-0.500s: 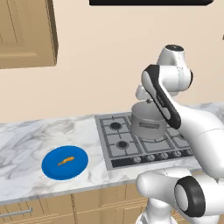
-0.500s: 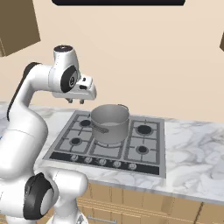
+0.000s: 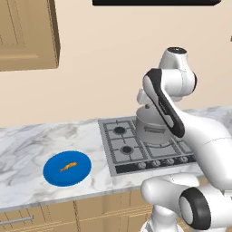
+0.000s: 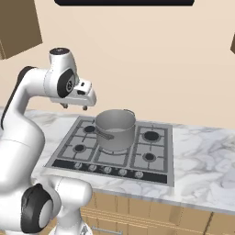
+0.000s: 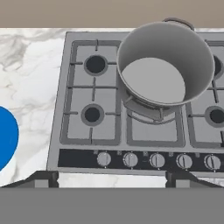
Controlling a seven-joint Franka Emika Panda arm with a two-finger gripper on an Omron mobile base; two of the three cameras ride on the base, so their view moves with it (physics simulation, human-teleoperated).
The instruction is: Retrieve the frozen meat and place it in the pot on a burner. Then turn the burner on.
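We judged the first step, fetching the frozen meat (image 3: 68,166), to be barely begun: the small orange piece lay on the blue plate (image 3: 50,172) on the marble counter (image 3: 27,145), well apart from the arm, at about nine o'clock from the cooktop (image 3: 118,156) in the left base view. The pot (image 4: 114,128) stood empty on the middle burner of the cooktop, its small handle toward the front edge in the right base view, and in the hand view its bare grey floor was plain to see. The gripper (image 4: 74,106) hung in the air above the cooktop's left side, at roughly ten o'clock from the pot in the right base view, holding nothing; its two fingertips (image 5: 43,178) stood wide apart at the bottom of the hand view. The next move, as we read it, called for swinging the hand over toward the plate, whose edge showed at nine o'clock in the hand view, then lowering onto so thin a piece with care. The row of knobs (image 5: 157,160) along the cooktop's front waited for the last step.
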